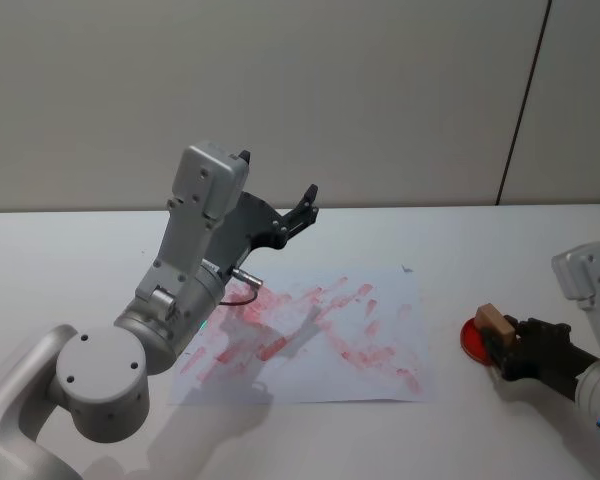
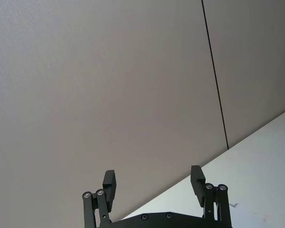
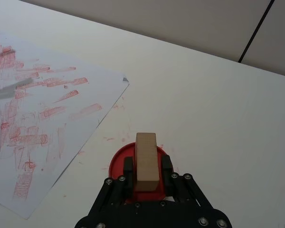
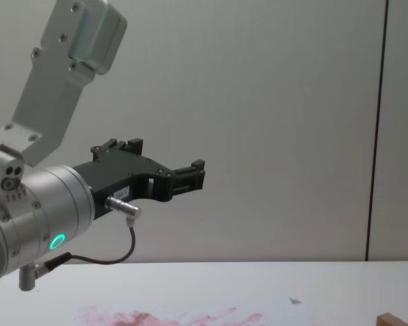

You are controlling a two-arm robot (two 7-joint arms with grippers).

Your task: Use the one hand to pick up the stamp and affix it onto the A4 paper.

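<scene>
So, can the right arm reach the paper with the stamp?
Probably yes: the right gripper is closing on the stamp at the ink pad, only bare table before the paper, left gripper raised well above it.

Stamp (image 1: 493,320) between right gripper's closing fingers

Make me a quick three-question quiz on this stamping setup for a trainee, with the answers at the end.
1. True or false: the A4 paper bears red ink marks.
2. Multiple choice: the stamp, between the right gripper's closing fingers, is over A) the A4 paper, B) the red ink pad, C) a blue tray.
3. Fill in: the left gripper, held high, is ____ (open or shut).
Key: 1 true; 2 B; 3 open.
</scene>
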